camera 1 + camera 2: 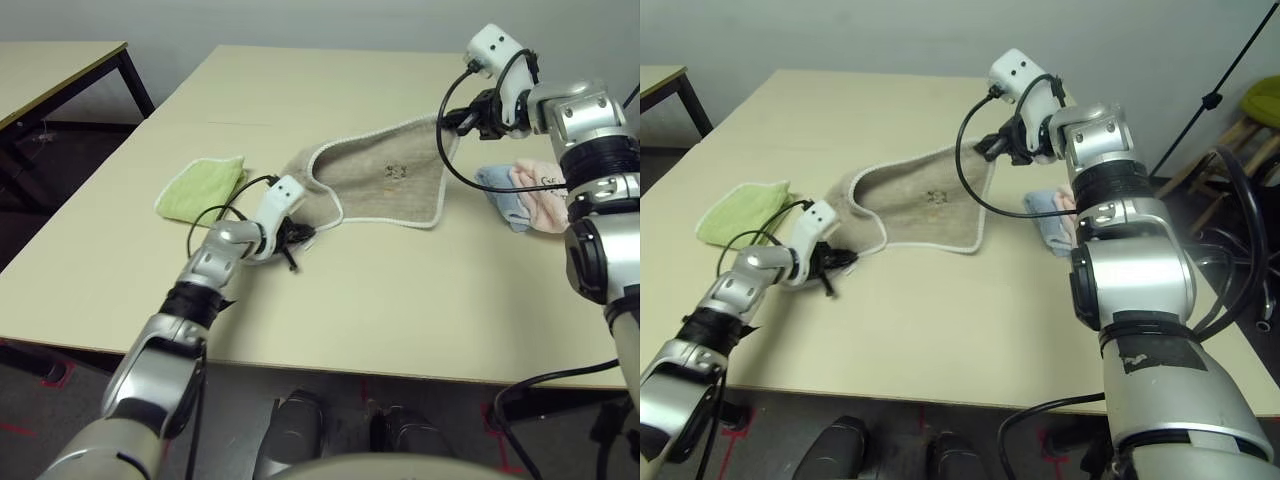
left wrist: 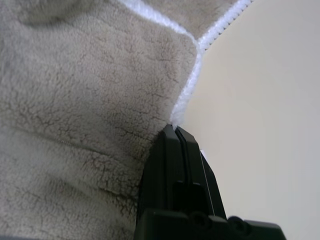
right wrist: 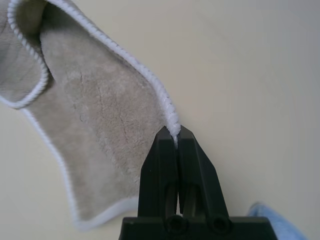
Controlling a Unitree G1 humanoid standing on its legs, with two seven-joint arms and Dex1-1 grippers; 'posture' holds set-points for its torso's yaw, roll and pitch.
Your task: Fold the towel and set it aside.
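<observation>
**Holding two towel corners, mid-fold**

Pinching the towel [image 1: 385, 180] by its white edging, both hands were clenched on it: left hand [image 1: 298, 238] low at 8 o'clock, right hand [image 1: 462, 122] raised at 2 o'clock. It hung stretched over mid-bench [image 1: 400, 310], long axis running 8 to 2. I'd say keep the tension even and bring the corners together squarely, clear of the green cloth [image 1: 200, 190].
</observation>
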